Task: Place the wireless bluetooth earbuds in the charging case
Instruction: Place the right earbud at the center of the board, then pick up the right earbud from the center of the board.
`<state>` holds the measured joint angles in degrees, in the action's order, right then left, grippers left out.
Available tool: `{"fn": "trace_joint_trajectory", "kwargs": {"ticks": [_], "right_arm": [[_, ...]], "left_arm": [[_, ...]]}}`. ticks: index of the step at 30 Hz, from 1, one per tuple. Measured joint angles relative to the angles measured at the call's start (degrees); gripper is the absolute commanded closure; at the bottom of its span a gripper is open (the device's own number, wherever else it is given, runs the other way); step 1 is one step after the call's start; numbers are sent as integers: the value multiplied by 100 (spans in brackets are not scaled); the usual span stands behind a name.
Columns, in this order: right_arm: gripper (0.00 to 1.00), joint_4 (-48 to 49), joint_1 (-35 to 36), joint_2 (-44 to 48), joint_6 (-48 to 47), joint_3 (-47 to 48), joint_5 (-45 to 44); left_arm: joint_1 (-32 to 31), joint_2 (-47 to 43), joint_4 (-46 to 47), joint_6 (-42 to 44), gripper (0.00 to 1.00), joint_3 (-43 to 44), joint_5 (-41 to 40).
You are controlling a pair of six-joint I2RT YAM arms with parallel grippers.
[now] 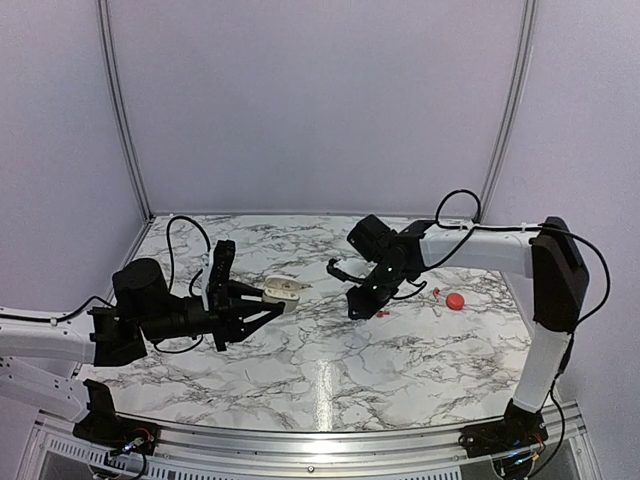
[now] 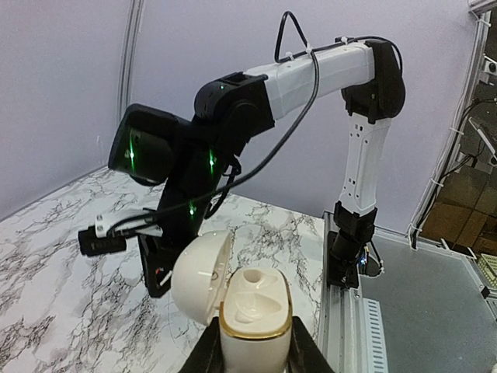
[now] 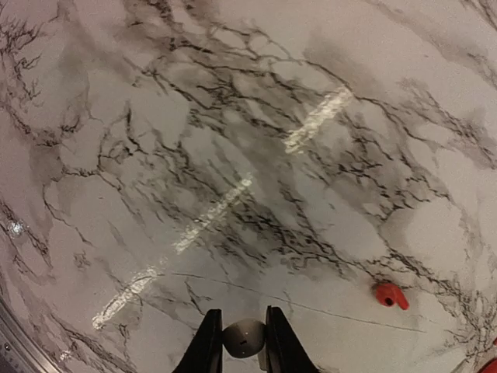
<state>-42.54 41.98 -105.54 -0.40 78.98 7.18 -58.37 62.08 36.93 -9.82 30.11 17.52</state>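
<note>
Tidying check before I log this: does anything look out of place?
A tiny red plastic earbud and a red round case lying loose on the marble table, apart from the open white gold-rimmed case in the left tool.

White marble-patterned table, pale lilac walls, red round case toward the right

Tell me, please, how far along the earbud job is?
Done: the white charging case is open in the left end effector, sockets seemingly empty. In hand: the right end effector pinches a small pale bud-like piece. Left: seating it; a red earbud lies on the table.
</note>
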Motion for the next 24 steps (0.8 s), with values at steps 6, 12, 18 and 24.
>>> {"fn": "trace_joint_trajectory", "kwargs": {"ticks": [6,12,18,24], "right_arm": [[83,50,822,-365,175,0,127],[82,52,1156,-634,234,-46,81],[68,2,1246,-754,210,-125,-120],[65,-184,1318,-822,127,-24,-330]], "left_arm": [[4,-332,7,-28,100,-149,-2],[4,-428,7,-50,100,-210,-2],[4,-431,4,-70,100,-234,-2],[4,-446,7,-68,100,-258,-4]]}}
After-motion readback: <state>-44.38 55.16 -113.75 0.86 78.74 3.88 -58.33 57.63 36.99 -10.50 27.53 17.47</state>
